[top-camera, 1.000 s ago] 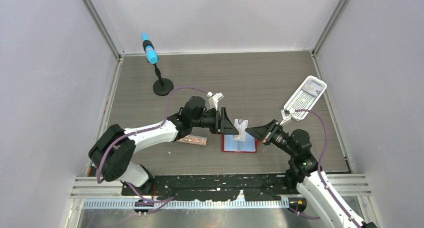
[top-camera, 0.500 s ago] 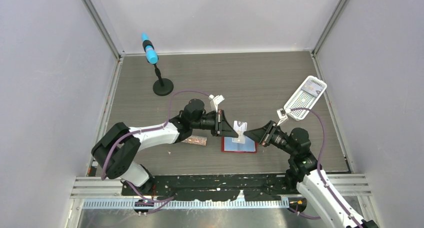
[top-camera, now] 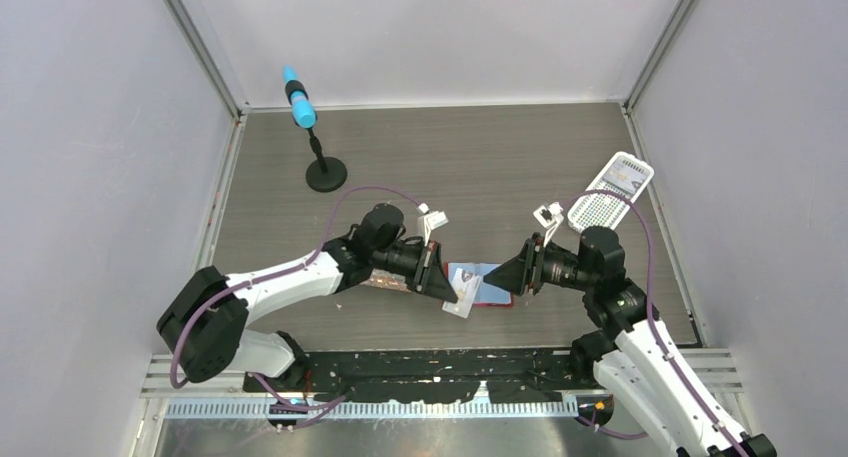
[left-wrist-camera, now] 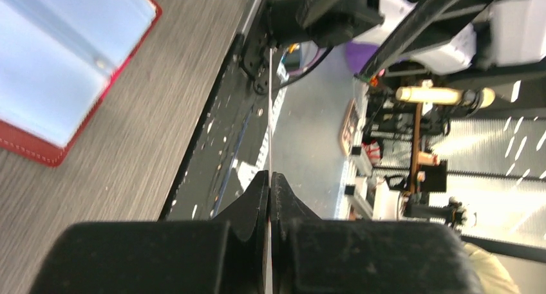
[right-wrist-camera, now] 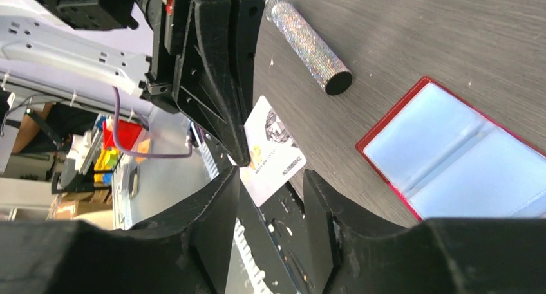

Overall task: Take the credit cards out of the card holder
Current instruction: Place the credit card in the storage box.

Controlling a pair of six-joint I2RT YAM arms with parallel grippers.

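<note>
The card holder [top-camera: 487, 285] lies open on the table, red-edged with light blue pockets; it also shows in the left wrist view [left-wrist-camera: 58, 62] and the right wrist view [right-wrist-camera: 451, 159]. My left gripper [top-camera: 447, 289] is shut on one of the credit cards [top-camera: 462, 299], a white one held in the air just in front of the holder's near left corner. The left wrist view shows that card edge-on as a thin line [left-wrist-camera: 270, 114] running out of the closed left gripper [left-wrist-camera: 270, 173]. My right gripper [top-camera: 505, 276] is open, its jaws [right-wrist-camera: 270, 178] empty, facing the card [right-wrist-camera: 273, 149].
A glittery tube [right-wrist-camera: 308, 43] lies left of the holder, partly under my left arm [top-camera: 300, 267]. A white perforated basket [top-camera: 610, 192] sits at the right. A blue-topped stand [top-camera: 300, 102] is at the back left. The black rail [top-camera: 440, 362] runs along the near edge.
The left gripper closed on the card and carried it toward the near edge. The right gripper opened and let the card go.
</note>
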